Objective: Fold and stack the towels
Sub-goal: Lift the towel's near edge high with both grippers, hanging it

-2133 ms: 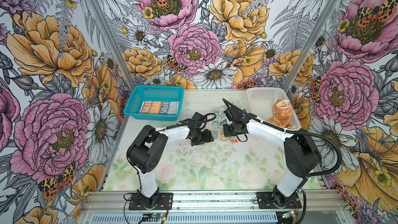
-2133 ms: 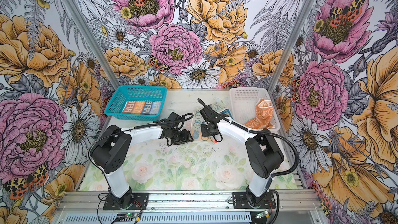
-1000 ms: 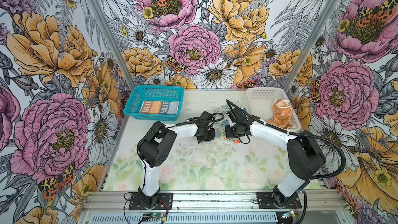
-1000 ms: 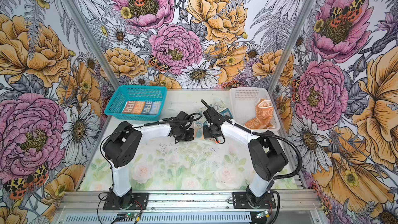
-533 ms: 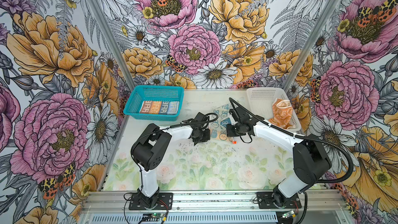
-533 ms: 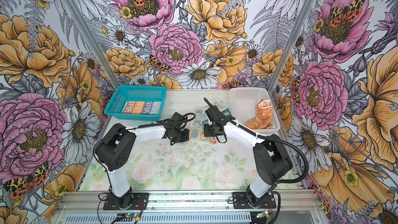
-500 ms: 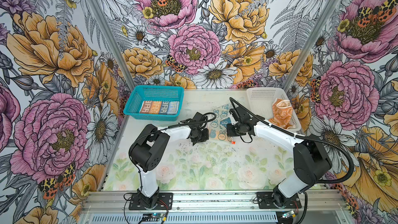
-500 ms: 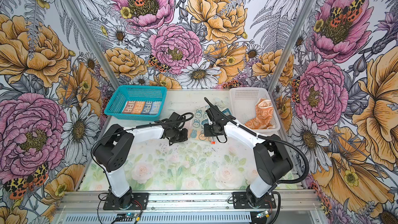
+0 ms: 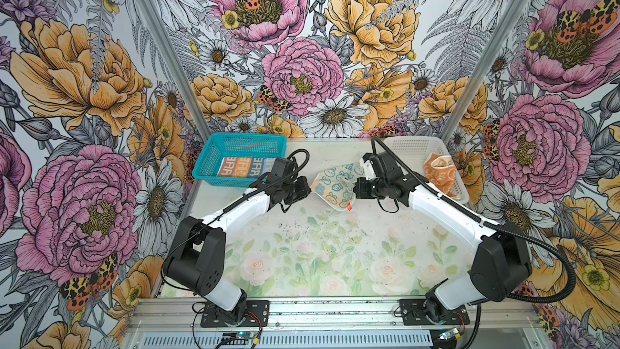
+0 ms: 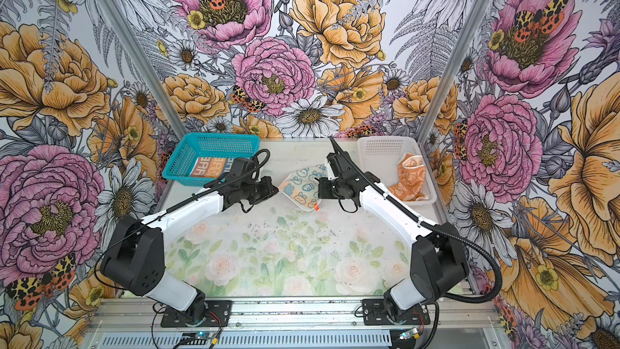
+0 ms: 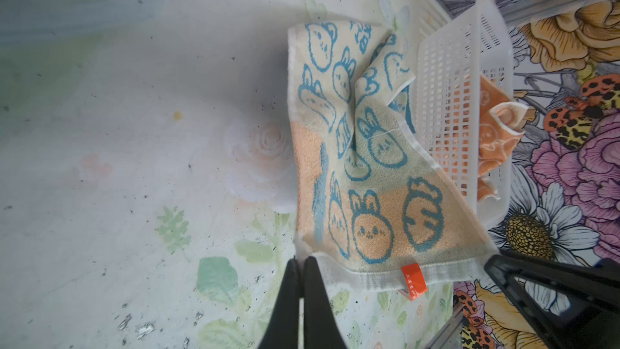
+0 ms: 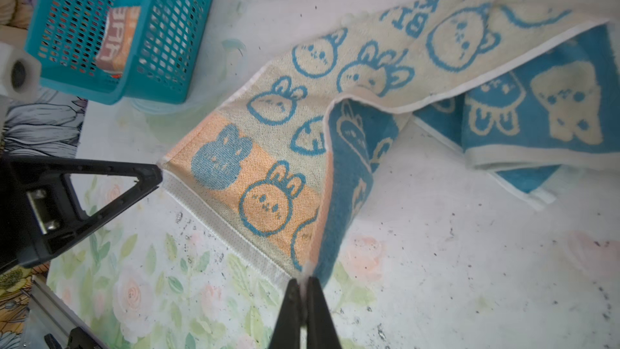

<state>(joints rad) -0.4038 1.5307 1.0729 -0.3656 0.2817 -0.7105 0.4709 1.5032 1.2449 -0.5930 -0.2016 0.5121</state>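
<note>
**Left gripper (image 9: 310, 189) and right gripper (image 9: 354, 193) pinch one towel between them**

Both sets of jaws are closed tight, each clamped on a near corner of the cream towel (image 9: 333, 188) with blue bunnies. In both top views the left gripper holds the cloth's 9 o'clock corner and the right gripper its 3 o'clock corner, so the hemmed edge runs between them. A small orange tag (image 9: 349, 206) hangs from that edge near the right gripper.

The left wrist view shows the black fingertips (image 11: 292, 273) pressed together on the hem corner. The right wrist view shows the same pinch, with a flap turned over to show the blue underside (image 12: 349, 169).

The cream towel sits at 12 o'clock on the table (image 9: 318, 246), its far part rumpled and lying against the white basket (image 9: 409, 144) at 1 o'clock. The orange towel (image 9: 441, 176) lies crumpled in that basket. At 11 o'clock the striped towel (image 9: 245, 166) lies folded flat inside the teal basket (image 9: 235, 136).
</note>
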